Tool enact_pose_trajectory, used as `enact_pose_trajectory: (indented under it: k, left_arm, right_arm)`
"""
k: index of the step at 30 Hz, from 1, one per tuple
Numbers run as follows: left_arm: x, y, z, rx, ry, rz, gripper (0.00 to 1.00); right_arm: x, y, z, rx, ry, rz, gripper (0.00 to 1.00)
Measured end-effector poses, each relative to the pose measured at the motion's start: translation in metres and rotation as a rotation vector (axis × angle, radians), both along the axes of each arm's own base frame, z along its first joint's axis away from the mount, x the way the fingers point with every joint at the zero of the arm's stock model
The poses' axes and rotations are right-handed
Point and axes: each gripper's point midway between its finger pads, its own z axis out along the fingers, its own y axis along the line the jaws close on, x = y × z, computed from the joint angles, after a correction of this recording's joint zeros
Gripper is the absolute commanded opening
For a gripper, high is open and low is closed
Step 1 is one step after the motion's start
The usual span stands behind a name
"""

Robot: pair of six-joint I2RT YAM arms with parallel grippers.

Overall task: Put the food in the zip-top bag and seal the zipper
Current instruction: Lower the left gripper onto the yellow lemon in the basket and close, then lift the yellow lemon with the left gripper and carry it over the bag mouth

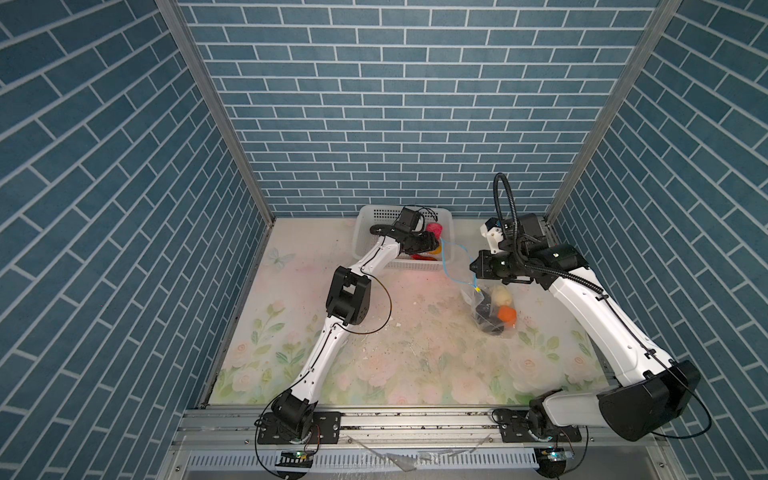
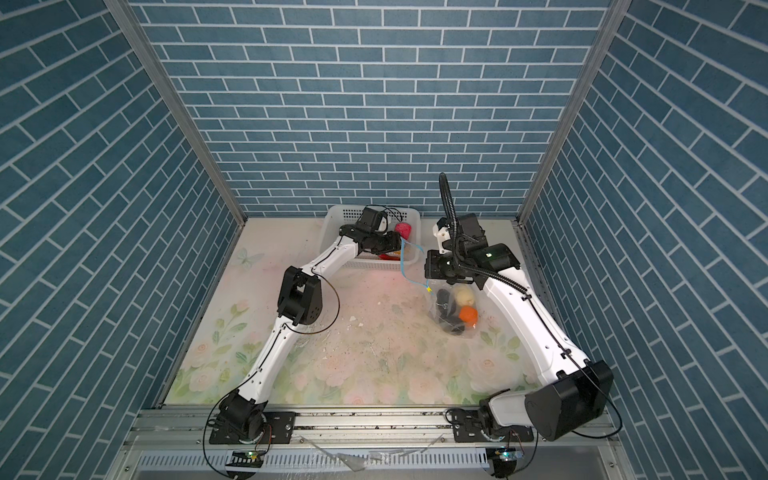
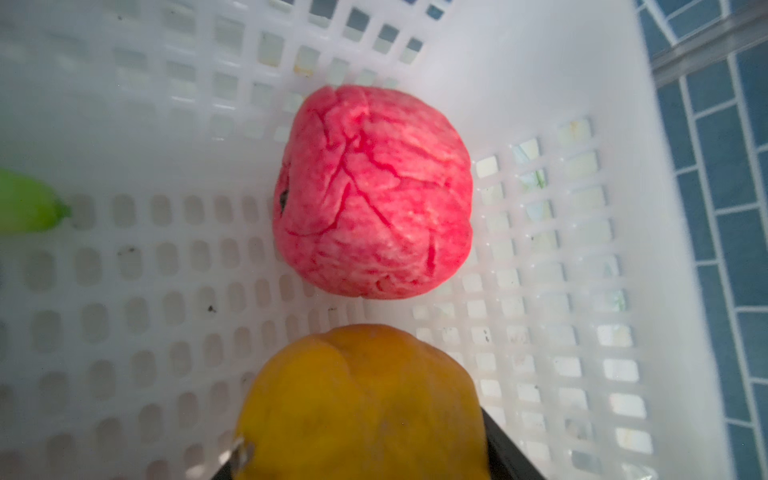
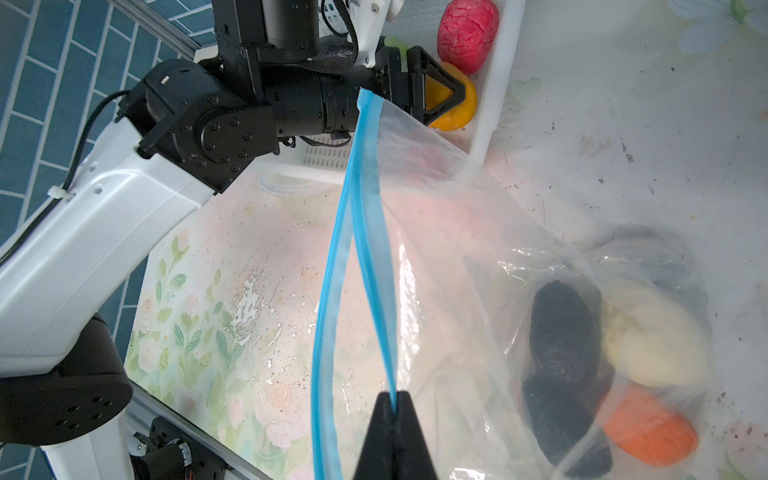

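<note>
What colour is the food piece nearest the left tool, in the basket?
The piece is yellow-orange; the left wrist view shows it best.

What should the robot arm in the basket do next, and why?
Probably finish squeezing the yellow-orange piece and lift it out of the white basket. The left end effector straddles that piece, and the right end effector pinches the zipper, holding the zip-top bag open for it.
</note>
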Motion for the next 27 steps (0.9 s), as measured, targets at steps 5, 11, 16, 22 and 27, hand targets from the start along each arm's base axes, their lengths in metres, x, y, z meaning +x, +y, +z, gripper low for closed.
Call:
enact_pose_trajectory:
  k: [5,11,16,22,27]
  left_arm:
    - [0.0,0.003,-0.008,-0.002,0.002,0.002,0.42]
    - [-0.001,0.013,0.0,-0.006,0.001,0.009,0.35]
    - [-0.004,0.022,0.02,-0.013,-0.014,0.018,0.33]
    - [-0.014,0.029,0.064,-0.036,-0.065,0.017,0.31]
    - [-0.035,0.043,0.099,-0.046,-0.1,0.016,0.31]
  right_arm:
    - [0.0,0.0,0.0,0.0,0.0,0.0,0.0]
    - [0.0,0.0,0.0,0.001,-0.001,0.0,0.0]
    - [0.001,0.0,-0.001,0.0,0.001,0.0,0.0]
    - [0.002,0.001,-0.004,-0.005,0.009,-0.001,0.0]
    - [0.004,0.001,-0.004,-0.004,0.005,-0.003,0.0]
